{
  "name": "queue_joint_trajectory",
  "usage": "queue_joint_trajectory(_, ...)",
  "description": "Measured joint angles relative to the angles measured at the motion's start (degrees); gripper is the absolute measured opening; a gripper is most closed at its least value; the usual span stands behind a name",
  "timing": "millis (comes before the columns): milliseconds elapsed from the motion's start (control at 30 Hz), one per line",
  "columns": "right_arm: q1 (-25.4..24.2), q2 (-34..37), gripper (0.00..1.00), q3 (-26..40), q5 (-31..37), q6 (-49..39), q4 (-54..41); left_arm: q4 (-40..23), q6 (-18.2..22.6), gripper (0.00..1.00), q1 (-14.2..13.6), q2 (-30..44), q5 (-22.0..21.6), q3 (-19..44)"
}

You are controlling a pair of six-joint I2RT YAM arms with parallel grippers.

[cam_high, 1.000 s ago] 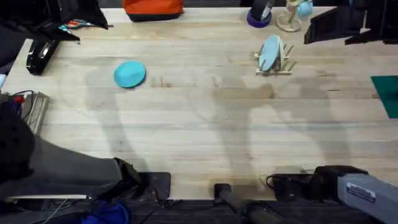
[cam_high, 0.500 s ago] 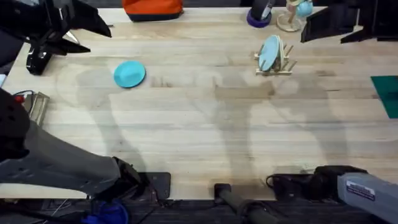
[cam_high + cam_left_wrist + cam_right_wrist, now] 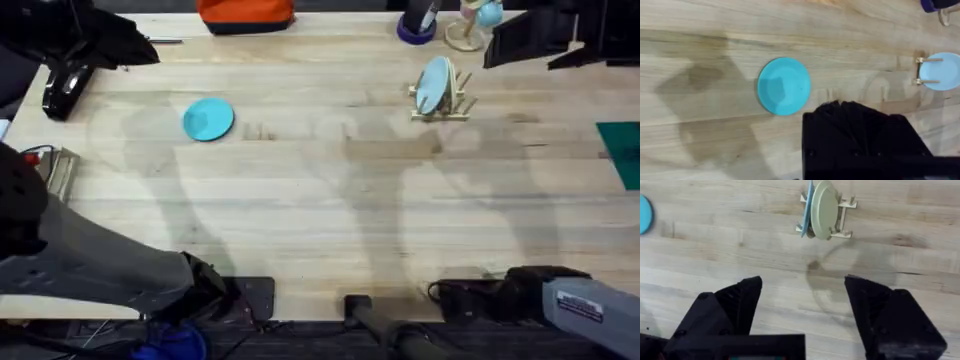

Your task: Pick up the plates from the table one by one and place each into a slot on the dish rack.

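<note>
Your table [image 3: 330, 210] is bare butcher-block: one plate [image 3: 208, 119] lies flat well apart from the dish rack [image 3: 440, 100], which holds two more. Right gripper [image 3: 802, 305] wide open, empty; left gripper [image 3: 860, 125]: can't tell.

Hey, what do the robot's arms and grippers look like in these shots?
Both arms are grey and black. The right gripper has two chunky, angular matte-black fingers on a black body. The left gripper shows as a blocky black mass with faceted edges. In the overhead view, the right arm's base carries a grey housing with a small printed label, and dark cables lie along the table's near edge.
</note>
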Motion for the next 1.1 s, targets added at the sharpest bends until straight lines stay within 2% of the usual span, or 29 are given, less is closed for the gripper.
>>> queue_joint_trajectory(200,0.0,0.0,0.995,0.0,0.0,0.0,0.0,-2.8,0.6,0.042,0.0,0.5,0.1,0.0)
queue_joint_trajectory(400,0.0,0.0,0.995,0.0,0.0,0.0,0.0,-3.3,3.0,0.041,0.0,4.5,0.3,0.0)
queue_joint_trajectory(600,0.0,0.0,0.995,0.0,0.0,0.0,0.0,-3.6,5.3,0.040,1.5,9.3,0.9,0.0)
queue_joint_trajectory(833,0.0,0.0,0.995,0.0,0.0,0.0,0.0,-5.6,9.6,0.040,4.5,13.3,3.5,0.0)
queue_joint_trajectory(1100,0.0,0.0,0.993,0.0,0.0,0.0,0.0,-7.5,14.9,0.040,4.6,16.8,8.3,0.0)
